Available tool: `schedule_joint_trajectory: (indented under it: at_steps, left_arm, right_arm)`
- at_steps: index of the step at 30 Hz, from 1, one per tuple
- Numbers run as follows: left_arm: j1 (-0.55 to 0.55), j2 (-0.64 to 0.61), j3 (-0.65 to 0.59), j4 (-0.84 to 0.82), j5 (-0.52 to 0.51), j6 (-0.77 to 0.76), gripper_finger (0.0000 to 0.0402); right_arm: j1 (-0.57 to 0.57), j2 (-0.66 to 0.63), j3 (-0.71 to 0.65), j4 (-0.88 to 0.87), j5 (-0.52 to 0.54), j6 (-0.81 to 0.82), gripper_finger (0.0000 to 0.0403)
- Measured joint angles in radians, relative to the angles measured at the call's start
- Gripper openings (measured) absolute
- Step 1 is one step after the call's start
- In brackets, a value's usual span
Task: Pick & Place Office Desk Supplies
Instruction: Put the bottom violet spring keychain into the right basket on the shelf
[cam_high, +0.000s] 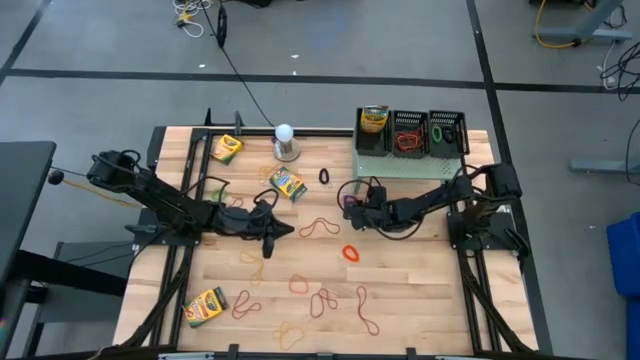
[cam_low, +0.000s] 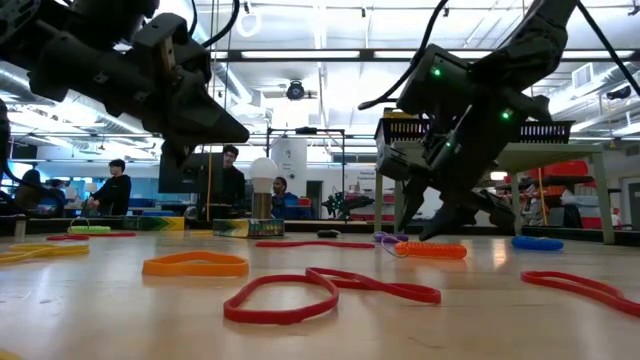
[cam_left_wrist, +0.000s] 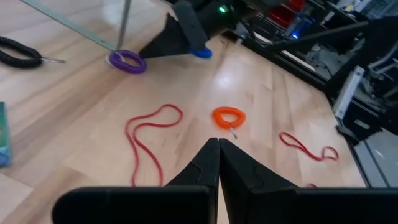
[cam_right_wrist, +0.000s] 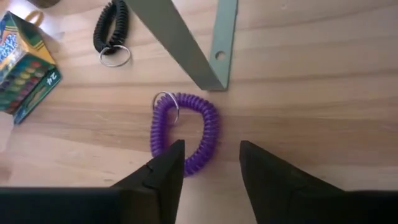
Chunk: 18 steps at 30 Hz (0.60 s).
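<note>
A purple coil band (cam_right_wrist: 186, 134) lies flat on the wooden table beside the leg of the pale green riser (cam_right_wrist: 219, 43). My right gripper (cam_right_wrist: 211, 155) is open and slants down over the band's near end, so the band's one side lies in the gap between its fingers. In the high view this gripper (cam_high: 350, 205) is right of the table's middle. My left gripper (cam_left_wrist: 218, 144) is shut and empty. It hangs above the table's middle left (cam_high: 268, 238), short of an orange coil band (cam_left_wrist: 229, 116) and a red loop (cam_left_wrist: 152, 134). My right gripper has one fingertip (cam_right_wrist: 168, 165) in front of the purple band's near end (cam_right_wrist: 189, 163), hiding it. I cannot tell whether the finger touches the band. The other finger stands clear of it. The band lies flat on the table.
Three crayon boxes (cam_high: 226, 148) (cam_high: 288, 184) (cam_high: 206, 306) and several loops (cam_high: 320, 300) are spread over the table. A black coil (cam_right_wrist: 111, 28) lies beyond the purple one. Black mesh baskets (cam_high: 408, 132) stand on the riser at the far right, and a white ball on its base (cam_high: 285, 140) at the far middle.
</note>
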<state>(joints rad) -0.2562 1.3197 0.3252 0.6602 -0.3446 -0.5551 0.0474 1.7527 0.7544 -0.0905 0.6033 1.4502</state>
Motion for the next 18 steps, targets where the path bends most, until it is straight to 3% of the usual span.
schedule_joint_trajectory:
  at_steps: [9,18]
  left_arm:
    - [0.000,0.000,0.000,0.000,0.052,0.003,0.0010]
    - [-0.018,0.000,0.000,0.001,0.083,0.006,0.0010]
  right_arm:
    - [0.003,0.001,0.008,-0.041,-0.047,0.001,0.0067]
    - [0.054,0.003,0.178,-0.403,-0.083,-0.018,0.0007]
